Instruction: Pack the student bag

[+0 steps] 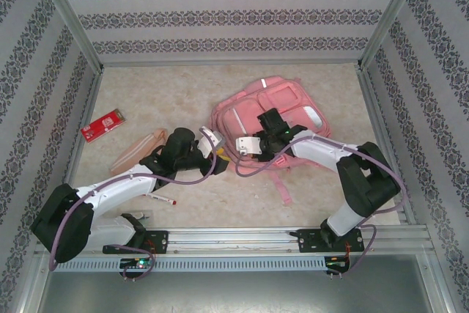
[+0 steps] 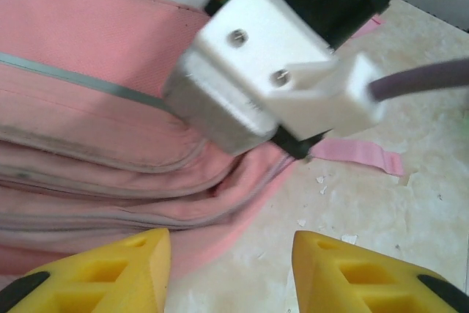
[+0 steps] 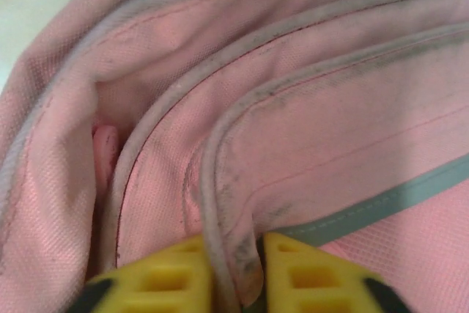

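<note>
The student bag (image 1: 270, 108) is a pink backpack lying flat at the middle right of the table, its strap (image 1: 282, 185) trailing toward me. My right gripper (image 1: 239, 153) is at the bag's near left edge. In the right wrist view its yellow fingers (image 3: 161, 284) are shut on a fold of the bag's grey-piped pocket edge (image 3: 236, 254). My left gripper (image 1: 218, 152) hovers just left of it, above the bag's corner. Its yellow fingers (image 2: 110, 273) stand open with only table and the bag's hem (image 2: 190, 247) between them. The right wrist's white camera housing (image 2: 264, 78) is close in front.
A tan pencil case (image 1: 139, 148) lies behind the left arm. A red card (image 1: 102, 124) sits near the left wall. A pen (image 1: 163, 200) rests by the left arm's base. Metal frame rails and patterned walls enclose the table.
</note>
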You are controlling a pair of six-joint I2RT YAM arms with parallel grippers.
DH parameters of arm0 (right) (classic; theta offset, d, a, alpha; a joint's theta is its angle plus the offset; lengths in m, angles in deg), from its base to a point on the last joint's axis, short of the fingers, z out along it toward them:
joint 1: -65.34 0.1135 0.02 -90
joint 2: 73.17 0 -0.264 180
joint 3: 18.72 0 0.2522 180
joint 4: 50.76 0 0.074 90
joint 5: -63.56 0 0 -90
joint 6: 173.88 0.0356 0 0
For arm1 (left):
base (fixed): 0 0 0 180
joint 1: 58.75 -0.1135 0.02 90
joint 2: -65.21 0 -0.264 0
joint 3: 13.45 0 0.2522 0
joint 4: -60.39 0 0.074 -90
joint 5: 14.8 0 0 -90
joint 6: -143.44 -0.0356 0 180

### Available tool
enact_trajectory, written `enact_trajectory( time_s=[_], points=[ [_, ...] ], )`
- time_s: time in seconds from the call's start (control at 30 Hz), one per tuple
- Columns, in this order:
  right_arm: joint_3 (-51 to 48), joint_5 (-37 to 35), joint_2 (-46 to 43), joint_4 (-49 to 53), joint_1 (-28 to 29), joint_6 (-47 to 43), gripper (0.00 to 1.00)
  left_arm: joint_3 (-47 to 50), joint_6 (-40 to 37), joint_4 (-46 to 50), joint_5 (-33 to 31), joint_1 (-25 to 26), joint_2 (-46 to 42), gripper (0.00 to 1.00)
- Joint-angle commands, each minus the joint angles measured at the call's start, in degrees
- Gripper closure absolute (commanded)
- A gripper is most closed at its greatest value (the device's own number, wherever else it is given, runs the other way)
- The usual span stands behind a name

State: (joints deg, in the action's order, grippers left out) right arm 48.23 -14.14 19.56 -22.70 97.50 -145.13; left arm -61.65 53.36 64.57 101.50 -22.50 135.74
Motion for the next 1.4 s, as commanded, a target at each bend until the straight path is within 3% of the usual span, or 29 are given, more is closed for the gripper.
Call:
enact_trajectory(
  time_s=[0.0,0.13,0.27,0.5,0.73,0.93,1.03,1.13,1.37],
  points=[
    [1.3,-1.6,-1.1,-5.2,-0.4,7.3,1.00,0.1,0.9,-1.1,-1.3,-0.4,-1.2,0.53],
    [-0.4,3.2,-6.7,-9.2,-2.8,11.2,1.00,-0.4,0.6,-0.3,-1.8,-0.4,-1.1,0.52],
    [-4.3,10.0,-12.4,-19.2,-6.5,21.3,1.00,-1.3,0.5,-1.1,-3.8,-0.4,-0.1,0.49],
    [-8.9,17.6,-12.8,-33.3,-11.4,37.0,1.00,-7.8,-1.0,-1.6,-5.1,-0.4,6.7,0.44],
    [-8.3,21.2,-12.0,-35.1,-12.3,42.7,1.00,-10.6,-13.4,-4.6,0.9,0.1,12.3,0.48],
    [-8.9,24.1,-13.0,-35.2,-11.5,41.3,1.00,-9.8,-24.0,-9.4,-2.9,0.1,15.0,0.60],
    [-10.5,24.0,-13.9,-34.5,-10.4,36.7,1.00,-7.4,-31.3,-15.2,-0.5,0.1,15.0,0.63],
    [-12.1,22.3,-14.8,-34.8,-9.1,34.7,1.00,-4.4,-31.7,-25.2,0.0,0.1,15.3,0.63],
    [-14.8,21.2,-15.6,-37.1,-8.3,36.8,1.00,-5.0,-25.5,-30.0,3.6,0.1,19.3,0.68]
  ],
)
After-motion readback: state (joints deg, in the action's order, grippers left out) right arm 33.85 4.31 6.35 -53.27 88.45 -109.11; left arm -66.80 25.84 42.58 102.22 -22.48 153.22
